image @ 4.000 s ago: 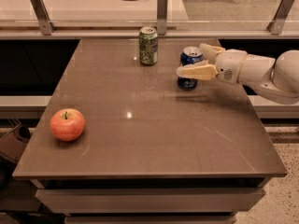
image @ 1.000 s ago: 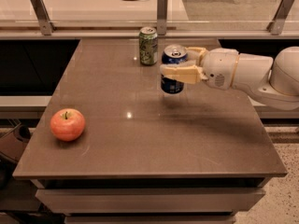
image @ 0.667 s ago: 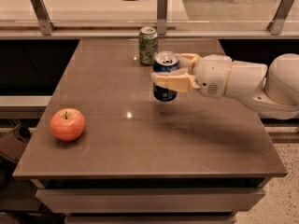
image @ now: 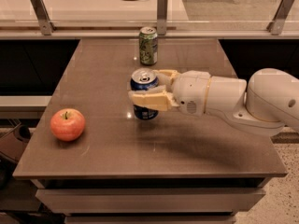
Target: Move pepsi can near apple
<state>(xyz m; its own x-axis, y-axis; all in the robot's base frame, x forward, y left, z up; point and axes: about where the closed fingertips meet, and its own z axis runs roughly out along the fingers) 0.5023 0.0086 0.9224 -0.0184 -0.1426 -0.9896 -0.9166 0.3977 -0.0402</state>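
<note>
The blue pepsi can (image: 143,82) with a silver top is held upright just above the middle of the brown table (image: 112,143). My gripper (image: 148,88) reaches in from the right and is shut on the can, one tan finger (image: 150,100) across its front and the other behind it. The red-orange apple (image: 67,124) sits on the table near the left front edge, well to the left of the can.
A green patterned can (image: 148,45) stands at the back middle of the table. A glass rail with metal posts (image: 161,8) runs behind the table. My white arm (image: 243,99) stretches across the right side of the table.
My gripper has carried the pepsi can leftward and toward the front of the table, away from the green can. The apple and green can have not moved.
</note>
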